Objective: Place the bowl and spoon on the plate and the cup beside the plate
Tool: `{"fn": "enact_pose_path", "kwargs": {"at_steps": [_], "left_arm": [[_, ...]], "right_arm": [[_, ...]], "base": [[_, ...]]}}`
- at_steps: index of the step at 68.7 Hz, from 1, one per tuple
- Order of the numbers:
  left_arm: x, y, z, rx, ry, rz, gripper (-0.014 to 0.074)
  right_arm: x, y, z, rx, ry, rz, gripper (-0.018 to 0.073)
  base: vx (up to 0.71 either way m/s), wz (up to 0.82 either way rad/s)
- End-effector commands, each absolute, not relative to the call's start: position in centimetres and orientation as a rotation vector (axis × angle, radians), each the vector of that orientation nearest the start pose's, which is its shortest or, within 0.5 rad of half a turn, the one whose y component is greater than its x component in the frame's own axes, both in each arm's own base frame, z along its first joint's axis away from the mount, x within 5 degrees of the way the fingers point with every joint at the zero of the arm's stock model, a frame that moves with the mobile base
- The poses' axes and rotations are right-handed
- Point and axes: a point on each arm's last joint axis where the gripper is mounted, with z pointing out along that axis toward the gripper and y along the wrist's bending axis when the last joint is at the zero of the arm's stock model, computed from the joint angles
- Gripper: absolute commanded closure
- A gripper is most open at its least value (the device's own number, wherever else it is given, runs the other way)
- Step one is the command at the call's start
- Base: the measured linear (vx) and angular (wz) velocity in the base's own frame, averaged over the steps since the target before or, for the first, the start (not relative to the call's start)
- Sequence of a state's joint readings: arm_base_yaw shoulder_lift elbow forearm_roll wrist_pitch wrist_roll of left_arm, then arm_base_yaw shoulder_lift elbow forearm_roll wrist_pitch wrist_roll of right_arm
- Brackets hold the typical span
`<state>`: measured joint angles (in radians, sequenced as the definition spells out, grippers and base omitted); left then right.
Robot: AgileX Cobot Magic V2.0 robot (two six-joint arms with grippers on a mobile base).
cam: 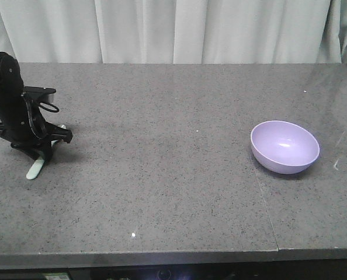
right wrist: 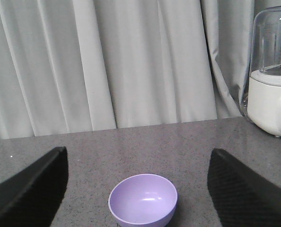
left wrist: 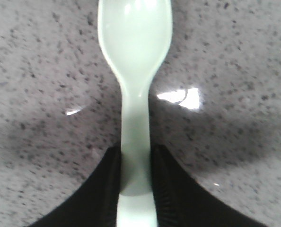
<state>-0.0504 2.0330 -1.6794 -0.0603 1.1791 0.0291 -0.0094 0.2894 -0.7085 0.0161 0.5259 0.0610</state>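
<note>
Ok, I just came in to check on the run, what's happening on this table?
The left gripper is shut on the handle of the spoon at the left end of the table, scoop lying about flat along the surface. The bowl sits upright and empty on the right side, with the right gripper open and facing it. No plate or cup shows in any view.

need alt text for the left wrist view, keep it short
The left gripper is shut on the handle of a pale mint spoon, its rounded scoop pointing up the frame. Behind it lies a speckled grey countertop with bright glints.
</note>
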Motion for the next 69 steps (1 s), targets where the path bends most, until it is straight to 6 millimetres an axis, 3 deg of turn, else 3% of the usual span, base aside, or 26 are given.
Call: {"fn": "enact_pose_path", "kwargs": {"at_steps": [1,10,23,36,46,56,69], "left_arm": [[40.8,-3.4,28.5,0.083,2.808,-0.201,0.0603],[39.0,-3.8,33.4,0.087,2.639,-0.276,0.0603],[34.7,-4.5,40.8,0.115,2.378,-0.411,0.0603],[29.8,-4.9,46.7,0.174,2.142,-0.48,0.0603],[26.7,-4.7,49.5,0.181,2.031,-0.478,0.0603],[24.2,-4.6,51.1,0.194,1.968,-0.467,0.0603],[22.3,-4.5,52.3,0.205,1.92,-0.458,0.0603]], "right_arm": [[4.5,0.0,39.5,0.05,1.53,0.038,-0.0032],[5.3,0.0,40.7,0.057,1.555,0.044,-0.0032],[7.3,-0.4,43.7,0.077,1.62,0.008,-0.0028],[12.1,-1.6,47.2,0.146,1.802,-0.131,-0.001],[17.6,-2.0,48.6,0.152,1.947,-0.193,-0.0008],[23.5,-2.2,47.5,0.145,2.15,-0.223,-0.0008],[30.9,-1.8,42.0,0.083,2.459,-0.189,-0.0008]], "base": [[0.0,0.0],[0.0,0.0],[0.0,0.0],[0.0,0.0],[0.0,0.0],[0.0,0.0],[0.0,0.0]]}}
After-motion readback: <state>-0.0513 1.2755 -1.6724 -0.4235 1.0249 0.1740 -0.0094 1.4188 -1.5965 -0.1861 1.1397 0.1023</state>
